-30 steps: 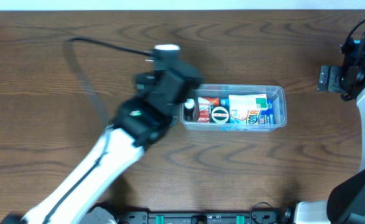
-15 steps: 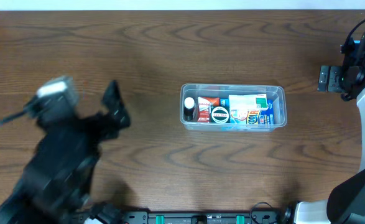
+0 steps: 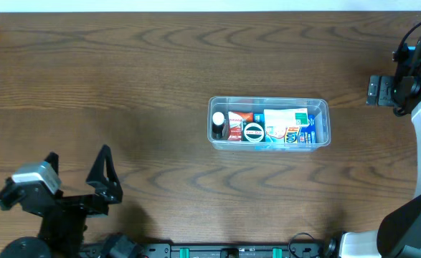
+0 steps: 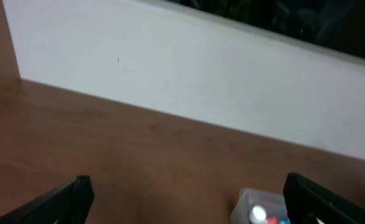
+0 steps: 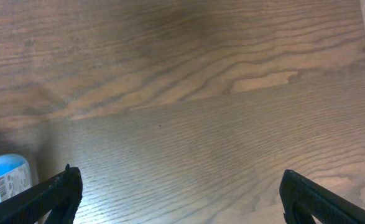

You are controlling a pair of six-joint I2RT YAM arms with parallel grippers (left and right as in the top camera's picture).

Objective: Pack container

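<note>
The clear plastic container stands at the table's middle. It holds a white-capped bottle, a red packet, a round black-and-white lid, a white and green packet and a blue box. My left gripper is open and empty at the front left, far from the container. Its wrist view shows its spread fingers and the container's far left corner. My right gripper is open and empty at the right edge, its fingers over bare wood.
The table is dark wood grain. A white wall runs along its far edge. A blue and white printed package end shows at the left of the right wrist view.
My left arm has pulled back from the container's left end to the front left corner of the table. The right arm and the container have not moved.
</note>
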